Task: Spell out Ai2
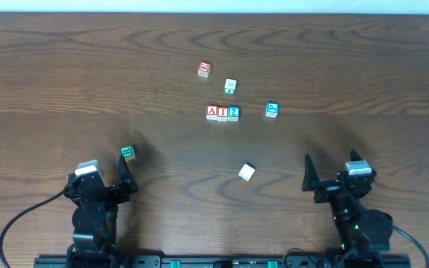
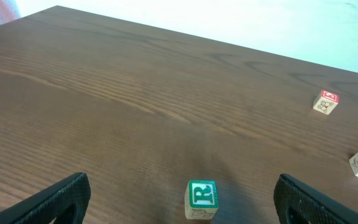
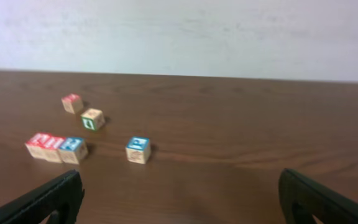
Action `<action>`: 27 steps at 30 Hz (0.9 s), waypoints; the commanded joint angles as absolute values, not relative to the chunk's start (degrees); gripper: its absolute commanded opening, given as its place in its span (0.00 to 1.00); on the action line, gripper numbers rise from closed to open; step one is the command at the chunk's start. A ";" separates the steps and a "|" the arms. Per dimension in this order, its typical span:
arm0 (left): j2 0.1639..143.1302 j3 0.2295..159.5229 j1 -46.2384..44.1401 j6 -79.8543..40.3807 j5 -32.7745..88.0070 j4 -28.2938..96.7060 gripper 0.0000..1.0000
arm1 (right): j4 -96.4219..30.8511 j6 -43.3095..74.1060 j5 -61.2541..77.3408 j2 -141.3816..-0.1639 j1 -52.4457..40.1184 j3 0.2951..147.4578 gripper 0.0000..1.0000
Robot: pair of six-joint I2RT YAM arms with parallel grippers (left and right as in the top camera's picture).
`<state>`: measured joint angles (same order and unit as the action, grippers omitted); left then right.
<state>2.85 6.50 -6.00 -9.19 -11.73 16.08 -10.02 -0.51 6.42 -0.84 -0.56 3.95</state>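
Look: the red-bordered white wooden A cube (image 1: pixel 212 112), matching I cube (image 1: pixel 223 113) and blue wooden 2 cube (image 1: pixel 234 113) touch in reading order beside the stray blue wooden cube (image 1: pixel 272 110). The word looks spelled. So left tool (image 2: pixel 182 180) and right tool (image 3: pixel 179 180) gape wide, empty, well back from it.

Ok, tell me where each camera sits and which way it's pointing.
Overhead: fixed above the table, looking straight down; left arm and right arm show at the bottom edge.
Left wrist: low on the left arm, facing across the table; open left fingers flank the green R cube.
Right wrist: low on the right arm, facing the far wall; open right fingers below, A-I-2 row beyond.
Shared: overhead and right wrist both show the A-I-2 row.
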 commanded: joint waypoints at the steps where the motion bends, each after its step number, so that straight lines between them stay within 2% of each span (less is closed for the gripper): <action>1: 2.90 5.19 -5.69 -9.41 -10.50 16.58 0.95 | -10.11 -8.64 6.20 -0.32 -0.40 3.09 0.99; 10: 2.85 5.19 -5.32 -9.41 -10.44 16.58 0.95 | -10.11 -9.32 6.22 -0.32 -0.40 3.09 0.99; 16: 2.87 5.19 1.91 -9.41 -10.52 16.58 0.95 | -10.13 -9.30 6.24 -0.32 -0.16 3.09 0.99; 23: 2.83 5.19 2.17 -9.41 -10.50 16.58 0.95 | -10.11 -9.30 6.20 -0.32 7.94 3.09 0.99; 27: 2.83 5.19 2.17 -9.41 -10.50 16.58 0.95 | -10.11 -9.30 6.22 -0.32 6.96 3.09 0.99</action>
